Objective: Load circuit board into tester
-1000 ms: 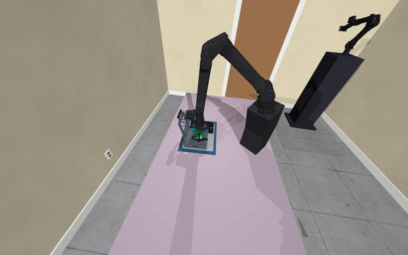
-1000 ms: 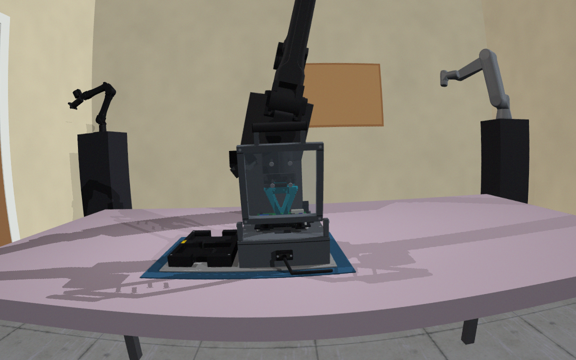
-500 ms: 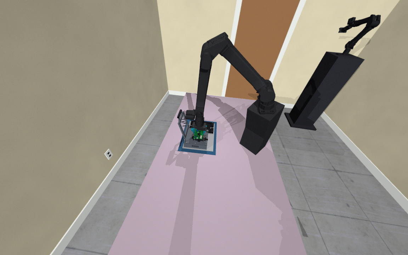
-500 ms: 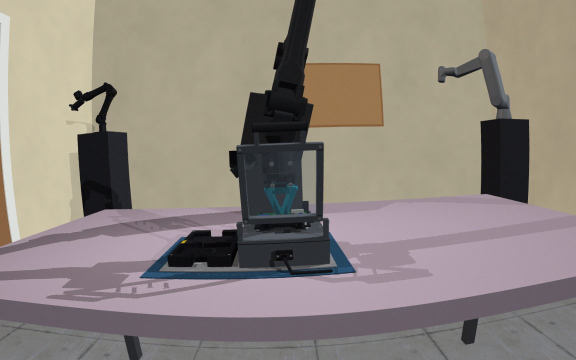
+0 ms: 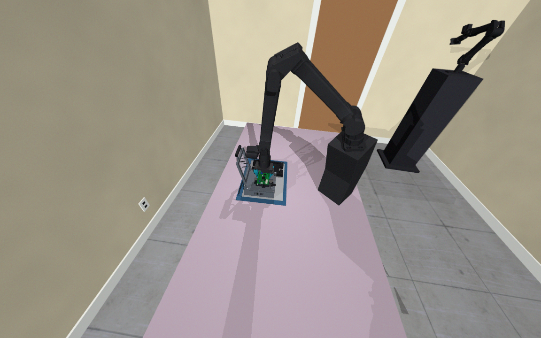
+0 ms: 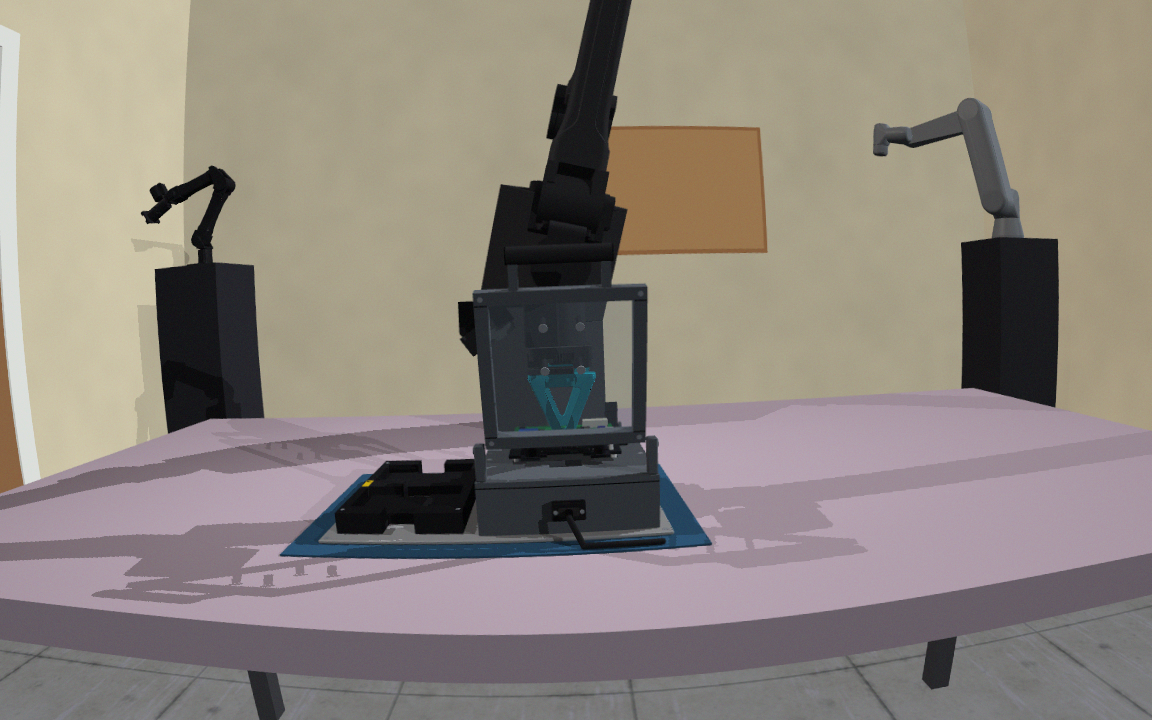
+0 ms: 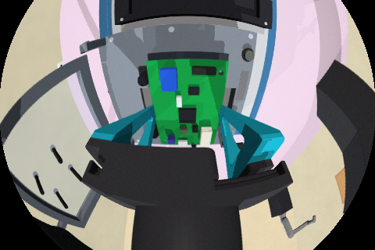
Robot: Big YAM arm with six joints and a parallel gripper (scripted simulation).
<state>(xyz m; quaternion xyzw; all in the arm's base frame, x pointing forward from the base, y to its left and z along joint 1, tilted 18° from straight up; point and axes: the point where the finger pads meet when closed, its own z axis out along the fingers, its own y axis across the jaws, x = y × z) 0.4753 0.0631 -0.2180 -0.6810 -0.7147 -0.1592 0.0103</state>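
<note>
My gripper (image 5: pixel 263 176) (image 6: pixel 563 426) (image 7: pixel 187 109), with teal fingers, is shut on the green circuit board (image 5: pixel 263 181) (image 6: pixel 531 429) (image 7: pixel 211 98) by its long edges. The board is face up over the tester (image 5: pixel 259 194) (image 6: pixel 508 505) (image 7: pixel 129 58), its white connector at the end away from the tray. Black posts (image 7: pixel 143 79) (image 7: pixel 155 130) show on its hinge side. The pins and holes are hidden; I cannot tell whether the board lies flat on the plate. The lid (image 5: pixel 241 172) (image 6: pixel 640 358) (image 7: pixel 94 86) stands open, its black handle (image 6: pixel 559 254) on top.
The black tray (image 5: pixel 281 169) (image 6: pixel 374 519) (image 7: pixel 156 9) lies beside the tester, on the blue-edged mat (image 5: pixel 281 202) (image 6: pixel 683 519). The upright lid stands close beside my gripper. A black cable (image 6: pixel 620 542) runs from the tester's hinge side.
</note>
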